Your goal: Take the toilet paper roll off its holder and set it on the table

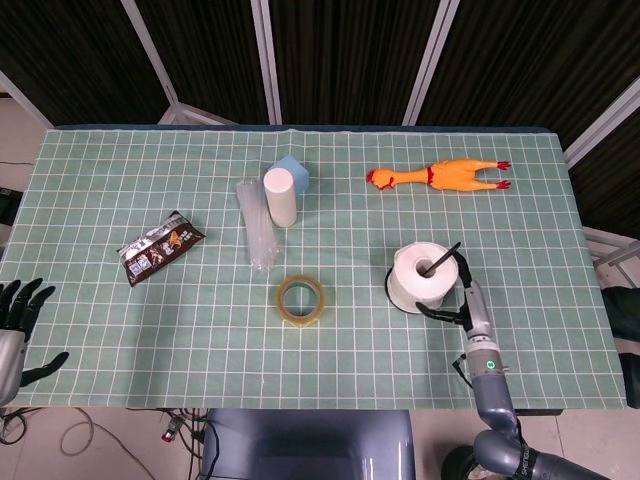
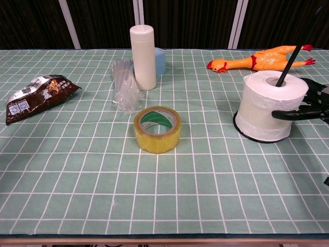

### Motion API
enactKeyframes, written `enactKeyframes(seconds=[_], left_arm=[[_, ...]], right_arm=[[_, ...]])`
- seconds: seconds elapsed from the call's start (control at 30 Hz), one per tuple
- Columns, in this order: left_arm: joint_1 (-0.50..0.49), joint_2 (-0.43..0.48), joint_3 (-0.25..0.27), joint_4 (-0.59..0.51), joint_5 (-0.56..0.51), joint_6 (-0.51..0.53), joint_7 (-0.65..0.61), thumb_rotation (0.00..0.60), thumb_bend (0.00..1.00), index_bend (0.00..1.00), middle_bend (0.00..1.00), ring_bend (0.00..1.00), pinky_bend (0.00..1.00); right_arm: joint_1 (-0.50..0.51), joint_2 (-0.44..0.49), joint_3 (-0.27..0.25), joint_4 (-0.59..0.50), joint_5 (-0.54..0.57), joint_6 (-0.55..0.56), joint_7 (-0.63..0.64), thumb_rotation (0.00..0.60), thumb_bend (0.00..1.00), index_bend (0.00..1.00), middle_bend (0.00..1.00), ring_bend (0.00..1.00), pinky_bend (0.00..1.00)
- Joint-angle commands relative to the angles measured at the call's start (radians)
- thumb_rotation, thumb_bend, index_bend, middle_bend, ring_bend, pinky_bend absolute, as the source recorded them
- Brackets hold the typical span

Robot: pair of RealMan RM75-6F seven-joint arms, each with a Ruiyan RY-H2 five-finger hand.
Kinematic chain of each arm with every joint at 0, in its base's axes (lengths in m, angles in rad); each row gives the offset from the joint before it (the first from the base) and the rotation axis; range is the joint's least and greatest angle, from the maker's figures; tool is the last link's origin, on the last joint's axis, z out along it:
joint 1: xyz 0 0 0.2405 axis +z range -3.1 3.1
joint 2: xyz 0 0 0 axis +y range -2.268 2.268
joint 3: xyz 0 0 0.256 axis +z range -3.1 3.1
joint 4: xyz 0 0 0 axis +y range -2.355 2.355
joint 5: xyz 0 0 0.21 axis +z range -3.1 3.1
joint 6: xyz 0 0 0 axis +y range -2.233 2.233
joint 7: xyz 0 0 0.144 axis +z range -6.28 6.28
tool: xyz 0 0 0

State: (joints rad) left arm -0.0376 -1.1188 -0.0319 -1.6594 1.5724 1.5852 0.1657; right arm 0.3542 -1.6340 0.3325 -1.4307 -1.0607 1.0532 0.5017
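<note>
White paper, the roll (image 2: 268, 105) sits on its holder (image 2: 284, 70), a thin black rod rising tilted out of the core from a dark ring base on the green checked table (image 1: 150, 330). It stands right of centre, toward the near edge. The right hand (image 2: 307, 105) is against the roll's right side, thumb laid across the front of the paper and the other fingers (image 2: 320, 92) curving behind it; whether it squeezes the roll or merely touches it I cannot tell. The roll is upright and low on the rod. The left hand (image 1: 17, 312) hangs off the table's near left corner with fingers spread, holding nothing. Elsewhere lie a yellow tape ring (image 2: 157, 129) near the middle, a white bottle (image 2: 143, 57) with a blue cup (image 2: 160, 60) behind it, a clear wrapped bundle (image 2: 125, 91) just beside the bottle, a dark snack bag (image 2: 36, 96) to the left, and a rubber chicken (image 1: 438, 174) at the far right.
</note>
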Motion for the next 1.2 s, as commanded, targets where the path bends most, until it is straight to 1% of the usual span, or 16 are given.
enactKeyframes(seconds=[0.03,0.3,0.53,0.73,1.03,1.1,1.17,1.2], left_arm=[[0.0,0.0,0.0,0.0,0.0,0.0,0.001,0.6,0.04,0.14,0.06,0.0,0.0],[0.0,-0.002,0.0,-0.001,-0.002,-0.001,0.008,0.6,0.04,0.14,0.06,0.0,0.0],[0.0,-0.003,-0.002,-0.001,-0.007,-0.003,0.014,0.6,0.04,0.14,0.06,0.0,0.0],[0.0,-0.004,-0.004,-0.001,-0.012,-0.004,0.017,0.6,0.04,0.14,0.06,0.0,0.0],[0.002,-0.003,-0.007,-0.003,-0.016,0.001,0.013,0.6,0.04,0.14,0.06,0.0,0.0],[0.002,-0.004,-0.008,-0.003,-0.017,0.002,0.012,0.6,0.04,0.14,0.06,0.0,0.0],[0.003,-0.005,-0.007,-0.003,-0.016,0.002,0.012,0.6,0.04,0.14,0.06,0.0,0.0],[0.003,-0.005,-0.007,-0.003,-0.016,0.003,0.012,0.6,0.04,0.14,0.06,0.0,0.0]], right_arm=[[0.001,0.009,0.001,-0.013,0.003,-0.014,0.004,0.6,0.03,0.0,0.0,0.0,0.0],[0.006,0.021,0.007,-0.03,0.023,-0.06,0.026,0.6,0.03,0.0,0.0,0.0,0.0],[0.027,-0.003,0.027,-0.013,0.054,-0.088,0.034,0.6,0.03,0.0,0.0,0.0,0.0],[0.053,-0.042,0.052,0.034,0.093,-0.095,0.015,0.6,0.03,0.0,0.0,0.0,0.0],[0.071,-0.106,0.069,0.123,0.127,-0.076,-0.008,0.6,0.03,0.0,0.0,0.0,0.0],[0.072,-0.112,0.07,0.138,0.127,-0.083,-0.003,0.6,0.03,0.0,0.02,0.0,0.0],[0.074,-0.116,0.069,0.149,0.125,-0.093,0.004,0.6,0.03,0.01,0.06,0.01,0.0],[0.074,-0.118,0.07,0.154,0.123,-0.096,0.007,0.6,0.03,0.03,0.1,0.02,0.0]])
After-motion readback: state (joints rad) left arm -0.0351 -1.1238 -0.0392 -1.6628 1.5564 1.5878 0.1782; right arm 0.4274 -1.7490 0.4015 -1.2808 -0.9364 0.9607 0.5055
